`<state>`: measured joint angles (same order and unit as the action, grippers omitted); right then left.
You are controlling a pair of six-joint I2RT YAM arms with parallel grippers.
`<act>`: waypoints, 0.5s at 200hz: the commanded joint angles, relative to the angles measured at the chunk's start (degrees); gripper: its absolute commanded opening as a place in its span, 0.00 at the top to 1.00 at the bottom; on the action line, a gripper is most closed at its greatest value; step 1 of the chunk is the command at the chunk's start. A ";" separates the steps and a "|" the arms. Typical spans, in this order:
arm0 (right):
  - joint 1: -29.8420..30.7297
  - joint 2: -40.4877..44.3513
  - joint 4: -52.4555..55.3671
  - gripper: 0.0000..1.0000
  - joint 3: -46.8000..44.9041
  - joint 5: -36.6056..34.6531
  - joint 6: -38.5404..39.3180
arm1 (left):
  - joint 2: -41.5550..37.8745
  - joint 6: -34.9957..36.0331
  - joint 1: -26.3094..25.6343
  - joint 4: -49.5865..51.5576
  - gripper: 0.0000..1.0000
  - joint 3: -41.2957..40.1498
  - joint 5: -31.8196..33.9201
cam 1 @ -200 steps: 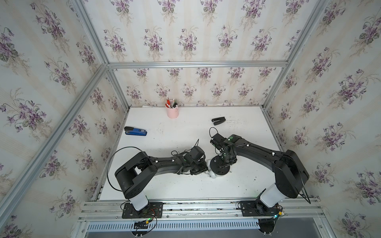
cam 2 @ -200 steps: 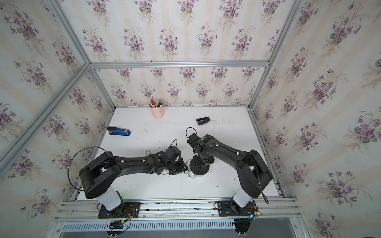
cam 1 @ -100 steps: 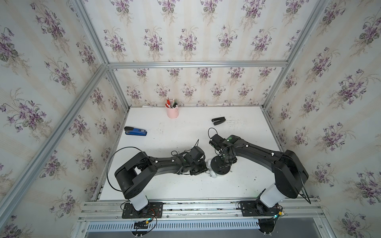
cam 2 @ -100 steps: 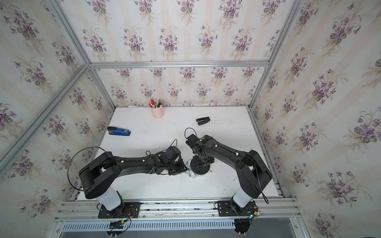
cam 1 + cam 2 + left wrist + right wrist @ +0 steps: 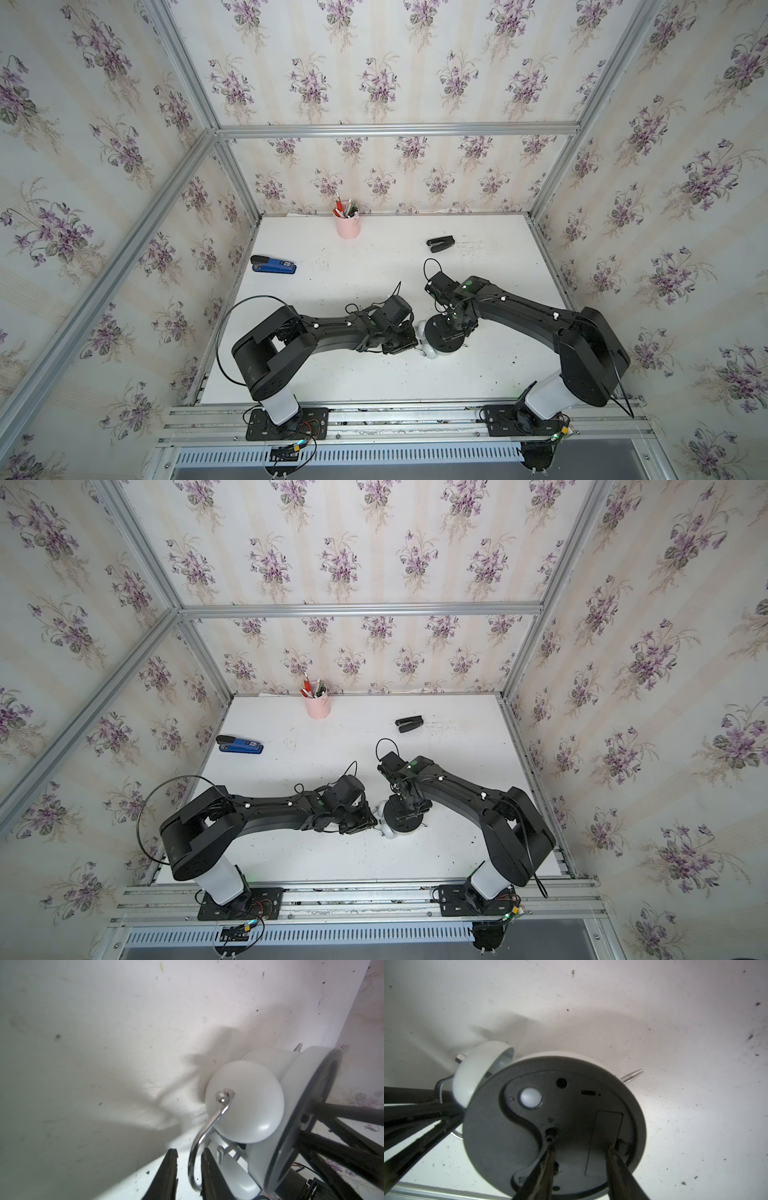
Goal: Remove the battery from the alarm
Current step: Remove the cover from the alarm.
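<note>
Right gripper point(image 5: 581, 1147) fingers well parted, holding nothing: one tip at centre knob point(image 5: 551, 1132), other at battery cover point(image 5: 606, 1132) edge. Left gripper point(image 5: 189, 1150) fingers narrowly straddle handle point(image 5: 207, 1126); clamp unclear. Alarm point(image 5: 438, 343) back-up on table point(image 5: 353, 374), front-centre; battery hidden behind cover. Versus earlier top views: alarm unmoved, arms nearly same pose.

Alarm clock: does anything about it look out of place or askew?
Yes. The alarm lies face down on the table, black back up and feet pointing sideways, instead of standing. The left gripper straddles its handle; the right gripper has its tips on the back.
</note>
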<state>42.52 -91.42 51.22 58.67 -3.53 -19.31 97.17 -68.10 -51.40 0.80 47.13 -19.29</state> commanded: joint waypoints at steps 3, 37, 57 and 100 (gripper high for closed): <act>-0.33 -1.85 -3.19 0.56 -3.62 1.74 -0.62 | 0.05 0.81 0.08 0.25 0.74 0.34 0.00; -0.42 -0.73 0.62 0.47 0.31 -3.05 -1.01 | 0.00 0.85 0.23 0.36 0.74 0.41 0.12; -0.42 -0.80 2.93 0.46 1.80 -6.51 -0.55 | 0.30 0.81 0.19 0.21 0.74 0.45 0.03; -0.42 -1.72 1.90 0.45 -0.32 -7.41 -0.83 | 0.00 0.79 0.19 0.08 0.75 0.11 -0.03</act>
<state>42.19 -91.55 53.15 59.88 -5.54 -19.53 97.32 -67.88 -51.24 1.30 47.24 -19.31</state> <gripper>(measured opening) 0.547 0.255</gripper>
